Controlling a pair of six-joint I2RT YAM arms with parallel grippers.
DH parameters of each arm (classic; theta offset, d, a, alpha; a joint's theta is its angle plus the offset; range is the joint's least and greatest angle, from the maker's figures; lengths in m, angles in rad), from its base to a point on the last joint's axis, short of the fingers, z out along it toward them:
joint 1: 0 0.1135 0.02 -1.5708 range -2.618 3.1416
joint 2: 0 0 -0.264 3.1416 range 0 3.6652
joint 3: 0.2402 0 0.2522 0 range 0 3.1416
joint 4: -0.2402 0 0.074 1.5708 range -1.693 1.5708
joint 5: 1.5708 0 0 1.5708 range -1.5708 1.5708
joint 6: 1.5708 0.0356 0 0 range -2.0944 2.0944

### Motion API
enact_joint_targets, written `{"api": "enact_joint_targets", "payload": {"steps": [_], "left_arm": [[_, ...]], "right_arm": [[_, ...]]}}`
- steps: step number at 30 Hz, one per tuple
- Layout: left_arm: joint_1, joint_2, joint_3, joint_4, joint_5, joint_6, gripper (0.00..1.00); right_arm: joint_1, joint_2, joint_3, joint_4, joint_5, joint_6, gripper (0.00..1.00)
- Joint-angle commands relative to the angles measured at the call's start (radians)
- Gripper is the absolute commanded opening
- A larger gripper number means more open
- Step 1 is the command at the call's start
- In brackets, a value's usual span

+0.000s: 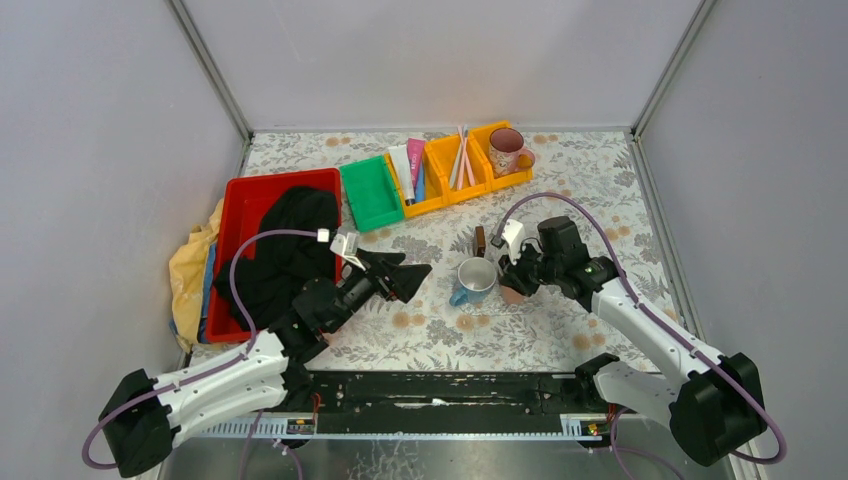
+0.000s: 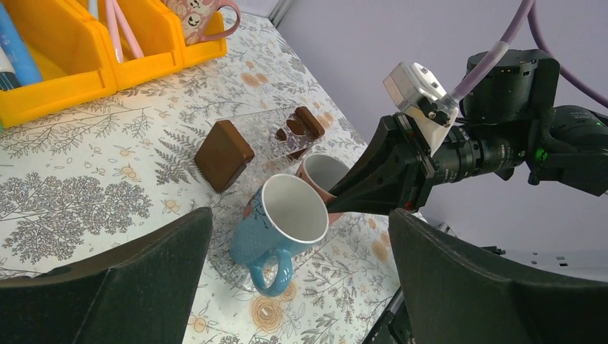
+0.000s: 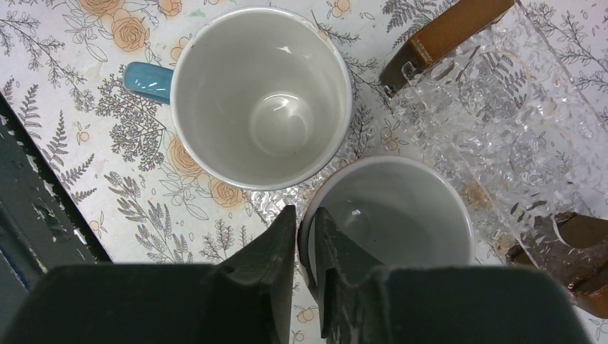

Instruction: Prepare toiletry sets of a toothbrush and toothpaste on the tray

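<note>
Several toothbrushes (image 1: 460, 158) (image 2: 118, 29) stand in a yellow bin (image 1: 478, 178), and the toothpaste tubes (image 1: 410, 168) lie in the section beside it; only a blue tube (image 2: 18, 54) and part of a white one show in the left wrist view. The clear tray (image 3: 502, 129) (image 2: 265, 136) rests on brown blocks (image 2: 224, 154). A blue mug (image 1: 475, 278) (image 3: 262, 93) stands at its near end. My right gripper (image 1: 512, 272) (image 3: 305, 211) straddles the wall of a pink mug (image 3: 401, 208) (image 2: 323, 170), jaws close on both sides. My left gripper (image 1: 412, 272) (image 2: 300, 236) hangs wide open, left of the blue mug.
A red bin (image 1: 235, 205) holding black cloth (image 1: 290, 240) sits at the left, with yellow cloth (image 1: 190, 270) beside it. A green bin (image 1: 370, 192) adjoins the yellow bins. A third, patterned mug (image 1: 507, 150) stands in the rightmost yellow section. Walls close in three sides.
</note>
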Motion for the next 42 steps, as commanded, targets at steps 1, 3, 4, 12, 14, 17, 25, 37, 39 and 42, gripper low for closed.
{"api": "enact_joint_targets", "payload": {"steps": [1, 3, 4, 12, 14, 17, 25, 37, 39, 42], "left_arm": [[0.005, -0.019, -0.011, 0.053, -0.019, -0.002, 1.0], [0.005, -0.02, -0.01, 0.053, -0.019, -0.002, 1.0], [0.005, -0.02, -0.01, 0.053, -0.018, -0.002, 1.0], [0.004, -0.026, -0.014, 0.052, -0.015, -0.005, 1.0], [0.004, -0.032, -0.012, 0.046, -0.013, -0.001, 1.0], [0.004, -0.043, -0.004, 0.028, -0.014, 0.011, 1.0], [0.004, -0.057, 0.038, -0.037, -0.007, 0.073, 1.0], [0.004, -0.046, 0.048, -0.045, 0.013, 0.098, 1.0], [0.004, -0.047, 0.045, -0.044, 0.013, 0.098, 1.0], [0.005, -0.049, 0.041, -0.046, 0.013, 0.101, 1.0]], "right_arm": [[0.01, -0.022, 0.02, 0.02, -0.042, -0.031, 0.25], [0.01, -0.025, 0.022, 0.013, -0.042, -0.033, 0.3], [0.009, -0.025, 0.024, 0.009, -0.042, -0.034, 0.32], [0.009, -0.048, 0.062, -0.064, -0.069, -0.058, 0.43], [0.009, -0.064, 0.081, -0.109, -0.102, -0.086, 0.47], [-0.002, -0.091, 0.108, -0.183, -0.158, -0.128, 0.56], [-0.124, -0.128, 0.19, -0.312, -0.273, -0.167, 0.67], [-0.295, 0.052, 0.385, -0.464, -0.307, -0.227, 0.76], [-0.308, 0.082, 0.403, -0.493, -0.319, -0.253, 0.76], [-0.312, 0.115, 0.423, -0.526, -0.327, -0.295, 0.76]]}}
